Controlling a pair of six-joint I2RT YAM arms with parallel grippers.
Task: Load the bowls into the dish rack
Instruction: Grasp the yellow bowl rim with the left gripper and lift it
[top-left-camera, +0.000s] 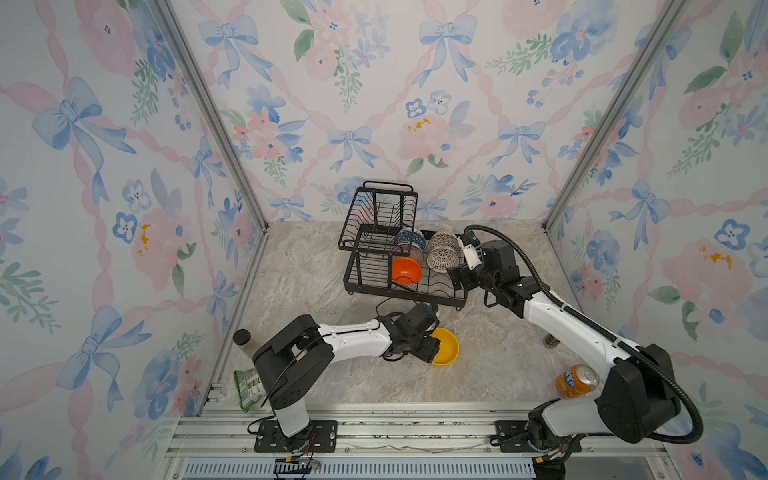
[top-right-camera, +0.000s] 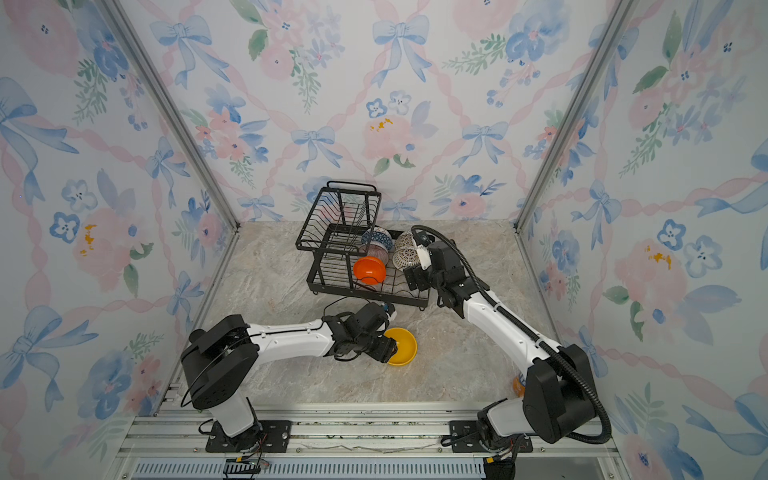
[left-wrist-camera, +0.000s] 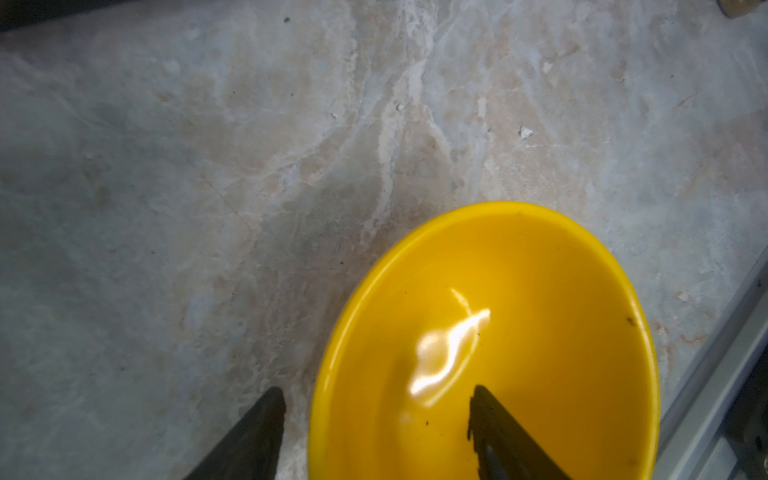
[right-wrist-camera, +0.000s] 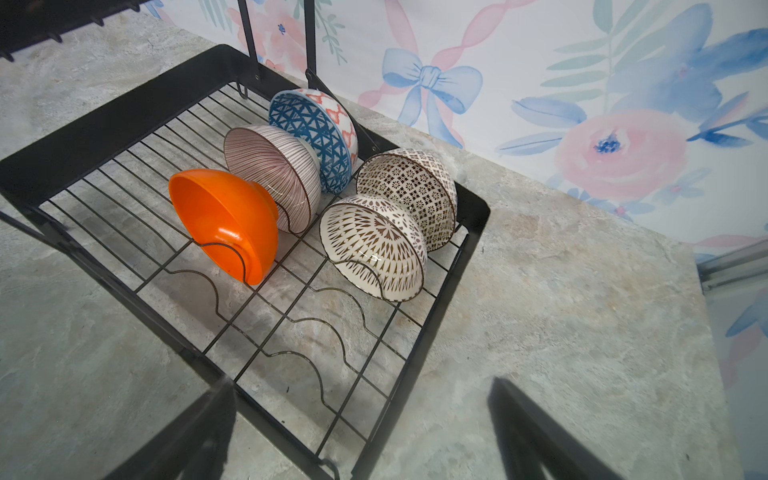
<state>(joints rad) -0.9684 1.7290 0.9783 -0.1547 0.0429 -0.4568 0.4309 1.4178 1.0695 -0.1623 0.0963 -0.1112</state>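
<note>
Honestly, could easily skid or flip the glossy yellow bowl (top-left-camera: 449, 349), sitting on the tabletop (top-left-camera: 498, 374) between dish rack (top-left-camera: 415, 298) and front edge, by pinching its thin rim off-centre with left jaws spread astride it; right jaws gaping empty by the rack.

dish rack (right-wrist-camera: 104, 133): five bowls (right-wrist-camera: 374, 245) inside | sixth bowl (top-left-camera: 448, 347): table (top-left-camera: 316, 282), before it
</note>
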